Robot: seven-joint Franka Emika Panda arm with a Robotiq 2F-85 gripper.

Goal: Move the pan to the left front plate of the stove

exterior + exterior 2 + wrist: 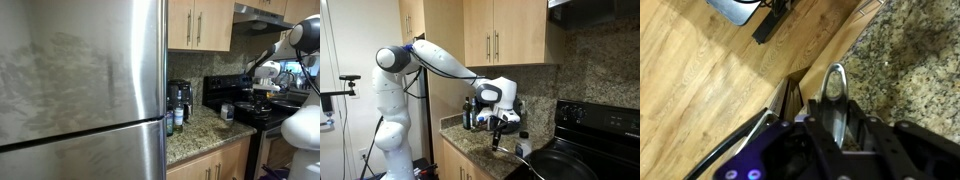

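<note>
The black pan (565, 165) sits low at the front of the stove (595, 118), whose glossy back panel also shows in an exterior view (225, 92). The pan's silver handle (835, 88) points out over the granite counter edge. My gripper (496, 138) hangs over the counter edge beside the stove, and its fingers (835, 122) are closed around the handle's end. In an exterior view the gripper (263, 93) is above the cooktop's front; the pan itself is hard to make out there.
A steel fridge (80, 80) fills the foreground. A black coffee maker (179, 100) and bottles stand on the granite counter (200, 130). A small jar (523, 147) stands next to the stove. Wooden cabinets (500, 40) hang overhead. Wood floor (700, 80) lies below.
</note>
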